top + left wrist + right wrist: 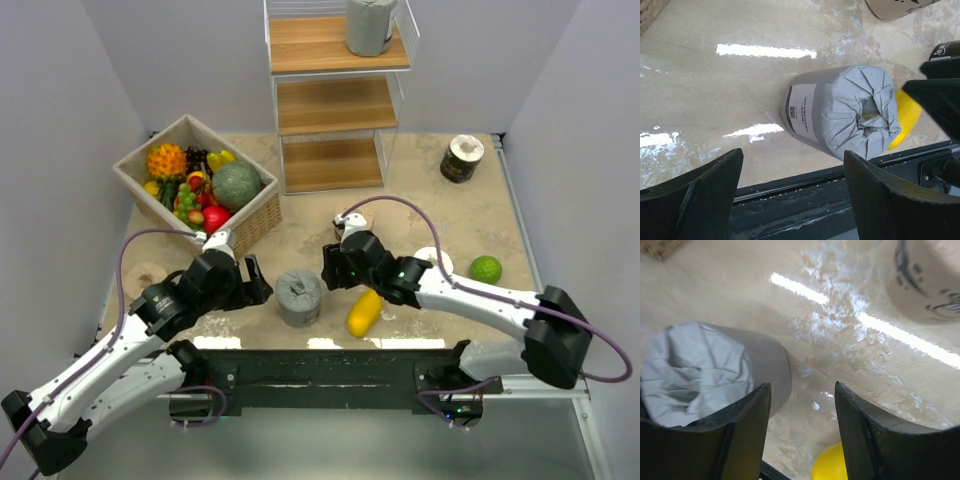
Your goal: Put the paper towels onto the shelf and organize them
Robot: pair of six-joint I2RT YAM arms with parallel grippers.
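The left gripper stands wide open and empty, a grey paper towel roll upright on the table just ahead of it; the right gripper, partly open, holds nothing, close at the roll's other side; a second grey roll sits on the shelf's top board.

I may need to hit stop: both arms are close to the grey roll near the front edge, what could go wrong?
The open left tool and open right tool flank the same grey wrapped cylindrical paper towel roll; closing in together, they could collide or topple it.
The yellow oblong mango lies right beside that roll and might be knocked away.
The roll stands near the table's front edge, so a push could send it off.
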